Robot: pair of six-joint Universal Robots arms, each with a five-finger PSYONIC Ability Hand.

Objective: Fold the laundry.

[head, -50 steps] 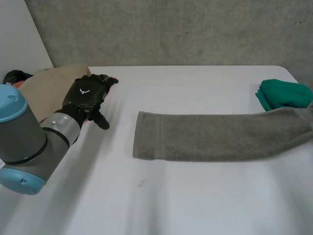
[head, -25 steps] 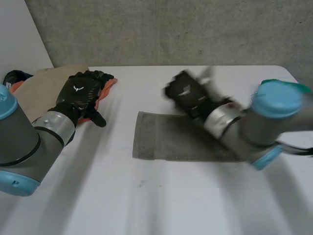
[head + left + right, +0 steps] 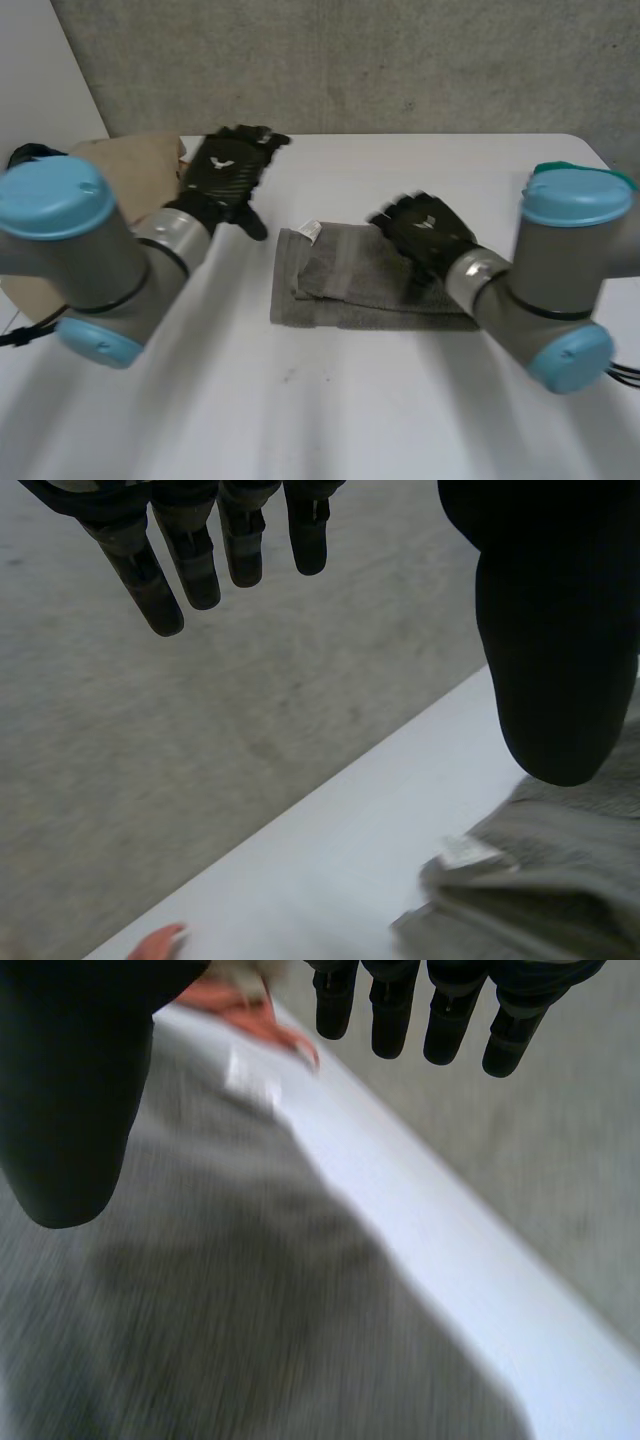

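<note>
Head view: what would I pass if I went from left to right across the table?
Tan cloth → left robot hand → grey towel → right robot hand, over the towel's right part.

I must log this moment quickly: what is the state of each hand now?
Left hand: open, holding nothing.
Right hand: open, over the grey towel, holding nothing.

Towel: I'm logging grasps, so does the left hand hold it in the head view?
No, the left hand, fingers straight, is off to the side of the towel and apart from it.
</note>
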